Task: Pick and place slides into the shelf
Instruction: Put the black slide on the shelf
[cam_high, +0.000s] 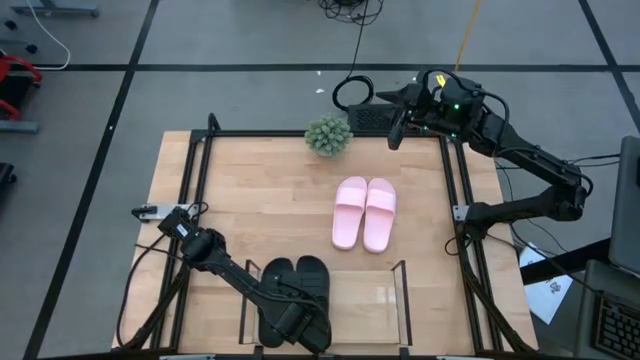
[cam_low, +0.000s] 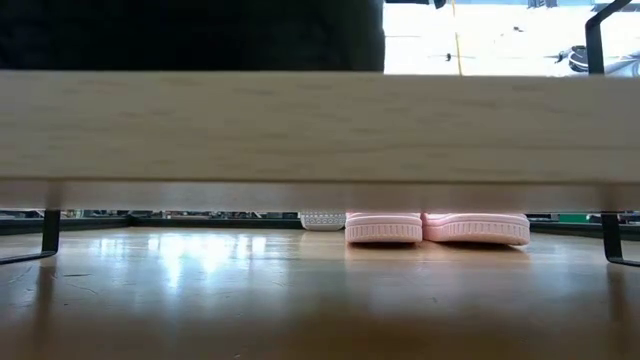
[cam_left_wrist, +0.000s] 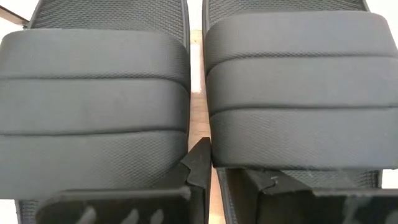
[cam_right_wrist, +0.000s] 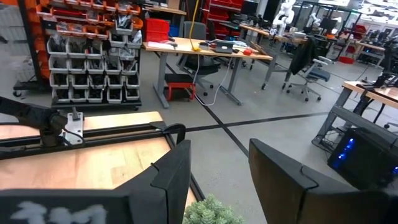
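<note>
Left gripper (cam_high: 300, 325) — at about 6 o'clock on the table (cam_high: 260, 200) in the high view, low over the black slides (cam_high: 296, 285), one dark finger (cam_left_wrist: 200, 163) reaching into the narrow gap between the two sandals, the other under the right sandal's strap; whether they are spread or pinched on a strap cannot be told. In the left wrist view both black straps fill the frame side by side, ribbed and matte, with a strip of pale wood showing between them.

Right gripper (cam_high: 396, 125) — raised beyond the table's far edge at about 1 o'clock, fingers apart and empty; the right wrist view shows them spread above a small green plant (cam_high: 328, 136), with a workshop room behind.

Shelf (cam_high: 400, 300) — pale wooden board with thin black uprights along the near edge, at 6 o'clock; the black pair lies at its left end, partly under the left arm.

Pink slides (cam_high: 364, 212) — a pair set touching side by side on the bare wood just right of centre and a little beyond it, well apart from both grippers. The low view shows their soles flat on the tabletop.
</note>
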